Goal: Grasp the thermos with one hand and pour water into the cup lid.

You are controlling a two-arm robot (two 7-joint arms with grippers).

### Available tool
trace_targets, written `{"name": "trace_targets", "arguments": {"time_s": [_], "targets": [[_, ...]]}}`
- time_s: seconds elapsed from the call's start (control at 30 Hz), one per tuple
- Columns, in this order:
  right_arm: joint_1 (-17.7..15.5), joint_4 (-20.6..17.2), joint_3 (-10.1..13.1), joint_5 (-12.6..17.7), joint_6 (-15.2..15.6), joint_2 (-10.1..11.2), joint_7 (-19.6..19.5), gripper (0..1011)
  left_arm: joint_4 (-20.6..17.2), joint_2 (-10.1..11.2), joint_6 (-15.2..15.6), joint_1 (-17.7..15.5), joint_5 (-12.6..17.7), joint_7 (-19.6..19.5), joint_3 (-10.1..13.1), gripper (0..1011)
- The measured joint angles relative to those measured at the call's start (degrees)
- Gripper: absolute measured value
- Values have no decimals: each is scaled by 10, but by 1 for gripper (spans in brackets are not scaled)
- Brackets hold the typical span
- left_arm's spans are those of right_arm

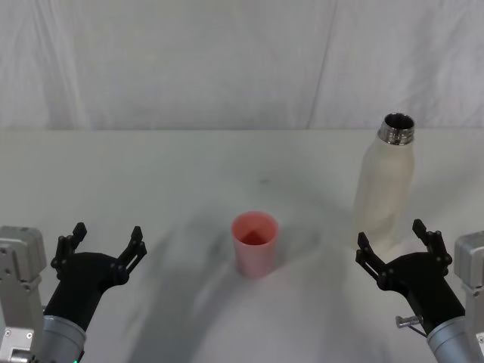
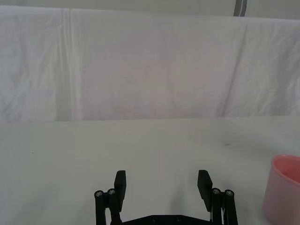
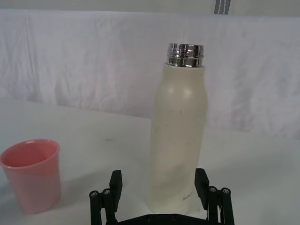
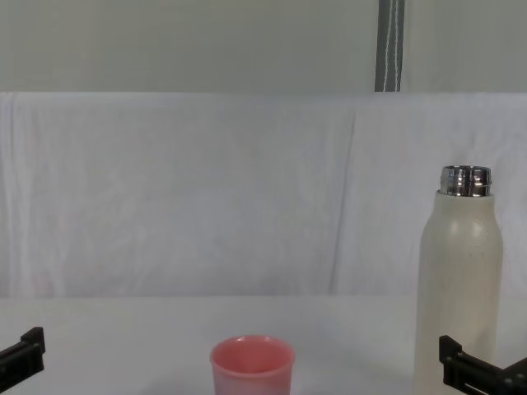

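Observation:
The thermos (image 1: 386,185) (image 3: 178,140) (image 4: 459,288), a tall cream-white bottle with an uncapped steel neck, stands upright at the right of the table. The pink cup lid (image 1: 255,243) (image 3: 32,173) (image 4: 252,365) (image 2: 282,190) stands upright at the table's middle, mouth up. My right gripper (image 1: 389,243) (image 3: 159,185) is open just in front of the thermos, its fingers either side of the bottle's base and apart from it. My left gripper (image 1: 106,239) (image 2: 161,185) is open over bare table at the near left, holding nothing.
A white cloth covers the table (image 1: 189,174) and hangs as a backdrop (image 4: 206,189) behind it. A grey vertical post (image 4: 389,45) rises behind the backdrop at the right.

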Motion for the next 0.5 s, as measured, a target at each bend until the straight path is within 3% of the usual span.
{"name": "trace_targets", "arguments": {"time_s": [0.27, 0.5], "targets": [[-4, -2, 11, 3, -4, -7, 24, 1000, 0, 0, 0, 0, 0, 0, 0, 1001], [-5, 0, 28, 30, -1, -18, 55, 1000, 0, 0, 0, 0, 0, 0, 0, 1001]]}}
